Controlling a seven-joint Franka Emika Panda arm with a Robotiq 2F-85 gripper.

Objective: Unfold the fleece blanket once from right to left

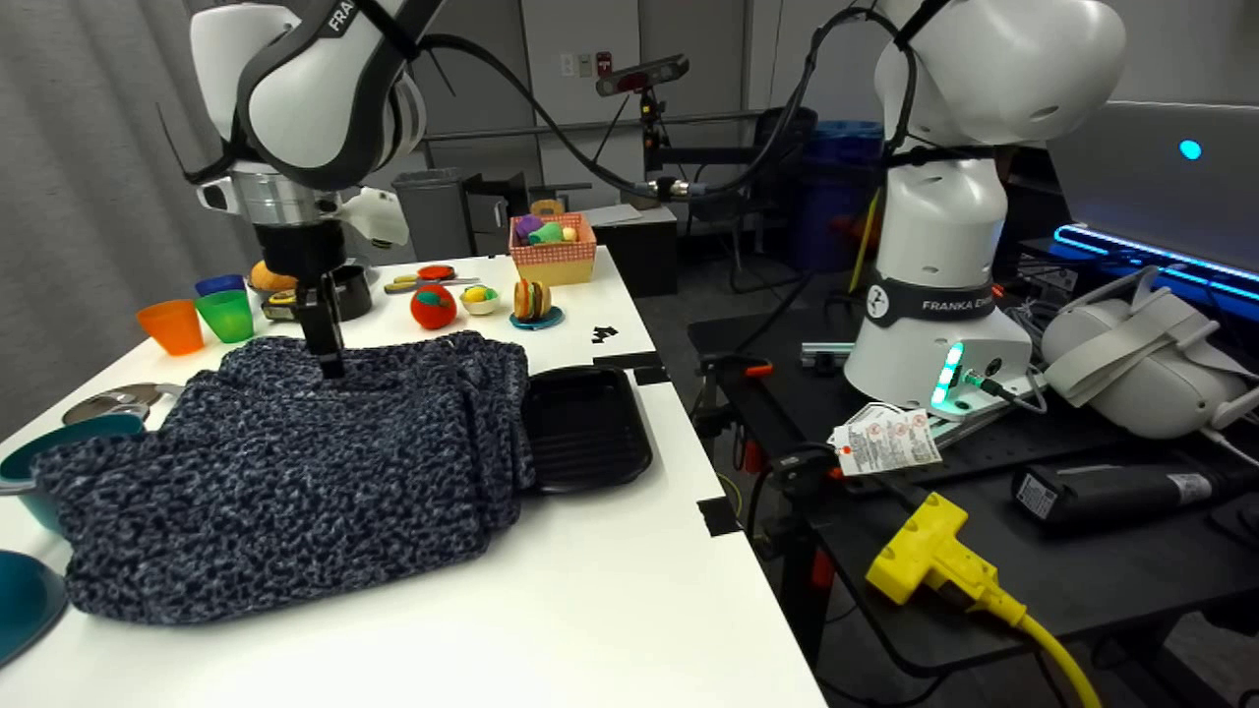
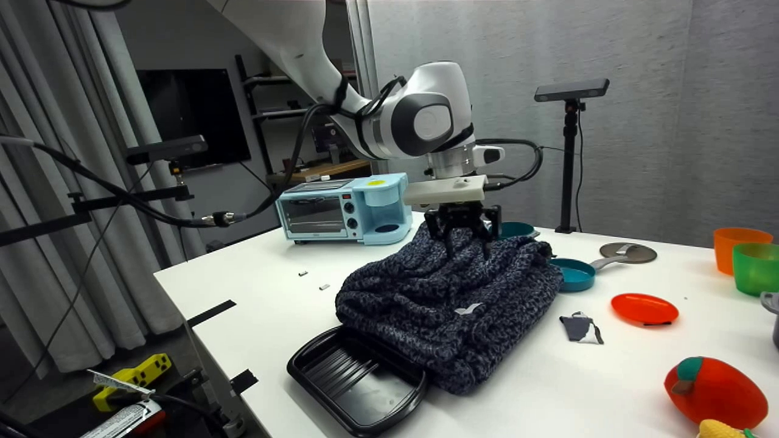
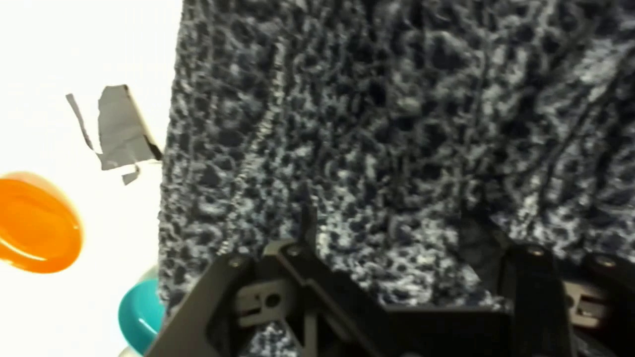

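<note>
A black rectangular tray (image 2: pixel 371 395) is partly overlapped by the rumpled, navy-and-grey speckled fleece blanket (image 2: pixel 426 304). Over the blanket, the black 2-fingered gripper (image 2: pixel 468 247) is held, jaws parted.

Both exterior views share the blanket (image 1: pixel 295 482) from different sides; the wrist view faces down, near

The white arm (image 2: pixel 301 52) wears dark joint rings (image 2: pixel 403 125), black cabling (image 2: pixel 299 148) and a black claw (image 2: pixel 468 250).
</note>
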